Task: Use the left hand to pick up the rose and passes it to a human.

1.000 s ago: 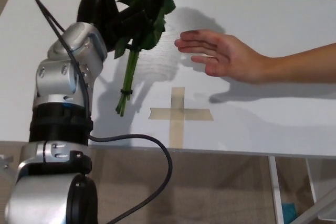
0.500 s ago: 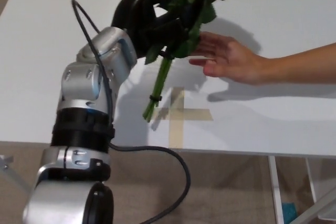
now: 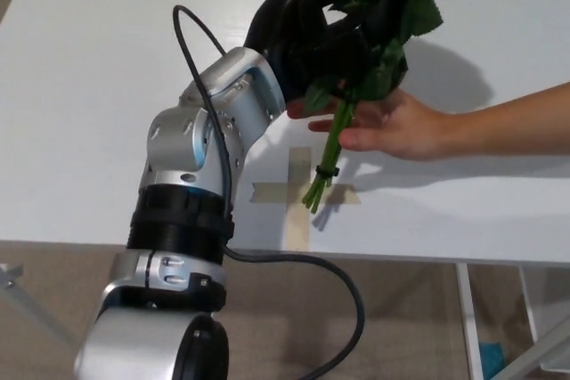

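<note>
My left hand [image 3: 312, 37] is shut on the rose [image 3: 356, 68], a bunch of green stems with leaves and pink blooms cut off by the top edge. The stems hang down, tied near the bottom, their ends above the tape cross [image 3: 303, 193]. A person's open hand [image 3: 396, 122] lies palm up just right of and under the stems, touching or nearly touching them. My silver left arm [image 3: 191, 175] comes up from the lower left. My right hand does not show.
The white table [image 3: 89, 86] spans the view, its front edge near the bottom. The person's forearm [image 3: 517, 117] reaches in from the right. A black cable [image 3: 294, 264] loops off my arm below the table edge.
My left arm has carried the rose to the right, from the table's left part until the stems hang over the person's palm. The person's hand has stayed about where it was.
</note>
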Robot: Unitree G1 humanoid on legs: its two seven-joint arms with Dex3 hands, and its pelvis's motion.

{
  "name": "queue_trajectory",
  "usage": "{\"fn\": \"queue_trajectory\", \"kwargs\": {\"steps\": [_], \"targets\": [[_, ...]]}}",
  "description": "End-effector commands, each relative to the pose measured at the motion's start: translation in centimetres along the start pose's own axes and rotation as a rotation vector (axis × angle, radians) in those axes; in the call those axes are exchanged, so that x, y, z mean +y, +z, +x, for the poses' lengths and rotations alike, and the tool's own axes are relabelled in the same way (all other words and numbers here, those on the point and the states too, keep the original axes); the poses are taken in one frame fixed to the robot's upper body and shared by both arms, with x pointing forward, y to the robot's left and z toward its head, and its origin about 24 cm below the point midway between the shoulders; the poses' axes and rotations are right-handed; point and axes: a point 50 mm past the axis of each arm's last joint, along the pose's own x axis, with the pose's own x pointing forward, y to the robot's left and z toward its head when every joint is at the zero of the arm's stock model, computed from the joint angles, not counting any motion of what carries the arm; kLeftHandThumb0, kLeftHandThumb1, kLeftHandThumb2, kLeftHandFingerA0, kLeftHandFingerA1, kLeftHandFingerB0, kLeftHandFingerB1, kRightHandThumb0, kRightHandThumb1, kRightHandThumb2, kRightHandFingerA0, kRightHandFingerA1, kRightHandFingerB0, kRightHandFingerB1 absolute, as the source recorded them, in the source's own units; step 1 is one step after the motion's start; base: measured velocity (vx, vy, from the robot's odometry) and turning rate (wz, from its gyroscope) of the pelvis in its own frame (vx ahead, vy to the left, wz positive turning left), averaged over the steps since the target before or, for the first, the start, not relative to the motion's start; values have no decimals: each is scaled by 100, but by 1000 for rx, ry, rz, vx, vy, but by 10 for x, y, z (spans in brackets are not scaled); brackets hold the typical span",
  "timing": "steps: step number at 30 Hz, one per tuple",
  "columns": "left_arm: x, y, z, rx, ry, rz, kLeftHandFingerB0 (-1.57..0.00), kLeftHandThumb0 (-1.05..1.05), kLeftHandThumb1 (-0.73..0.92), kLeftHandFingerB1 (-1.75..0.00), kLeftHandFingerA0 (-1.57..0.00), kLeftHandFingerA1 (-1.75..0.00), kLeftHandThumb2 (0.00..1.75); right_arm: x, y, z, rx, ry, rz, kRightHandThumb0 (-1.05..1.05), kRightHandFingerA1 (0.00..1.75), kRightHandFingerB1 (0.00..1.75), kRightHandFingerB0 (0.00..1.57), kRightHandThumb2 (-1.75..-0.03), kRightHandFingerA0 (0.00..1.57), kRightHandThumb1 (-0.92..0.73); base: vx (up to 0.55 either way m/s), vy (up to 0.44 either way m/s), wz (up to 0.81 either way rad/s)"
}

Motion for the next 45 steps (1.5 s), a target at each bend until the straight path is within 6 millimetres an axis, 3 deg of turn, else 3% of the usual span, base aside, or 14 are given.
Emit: {"fn": "queue_trajectory", "kwargs": {"steps": [1, 5, 24, 25, 26, 27, 32, 33, 38, 45], "targets": [[-22, -4, 8, -27, -121, -81, -81, -15, 83, -90, -96, -155, 66, 4, 0, 0, 1, 9, -9, -38, 38, 35, 43, -61, 50, -72, 0, 0, 0], [-28, -11, 9, 16, -212, -77, -85, -15, 83, -89, -97, -152, 66, 5, 0, 0, -7, 14, -16, -38, 37, 35, 42, -61, 48, -72, 0, 0, 0], [-19, -15, 8, 67, -199, -32, -84, -15, 82, -90, -90, -150, 68, 8, 6, 1, -19, 21, -9, -38, 37, 35, 42, -61, 49, -72, 0, 0, 0], [-15, -15, 8, 89, -192, 0, -92, -20, 78, -62, -88, -135, 65, 7, 8, 1, -25, 21, -15, -38, 37, 35, 41, -61, 49, -72, 0, 0, 0], [-12, -15, 7, 99, -191, 14, -84, -26, 74, -48, -95, -103, 63, 7, 9, 1, -27, 21, -15, -38, 38, 35, 41, -61, 49, -72, 0, 0, 0], [-10, -15, 6, 107, -197, 39, -53, -31, 66, -37, -89, -50, 60, 7, 9, 1, -28, 21, -13, -38, 38, 35, 42, -61, 49, -72, 0, 0, 0], [-7, -15, 5, 118, -210, 71, -53, -31, 66, -37, -89, -50, 60, 6, 10, 1, -30, 22, -12, -38, 38, 35, 42, -61, 49, -72, 0, 0, 0], [6, -8, -2, 230, -277, 274, 0, -81, 50, -6, 0, 0, 56, 5, 11, 1, -31, 22, -13, -38, 38, 35, 42, -61, 50, -72, 0, 0, 0], [18, -4, -7, 291, -278, 377, 0, -92, 55, 0, 0, 0, 63, 5, 9, 1, -26, 22, -9, -38, 38, 35, 42, -61, 50, -72, 0, 0, 0], [27, 12, -11, 373, -287, 436, 0, -81, 52, -1, 0, 0, 57, 5, 9, 1, -21, 22, -8, -38, 38, 35, 42, -61, 50, -72, 0, 0, 0]]}}
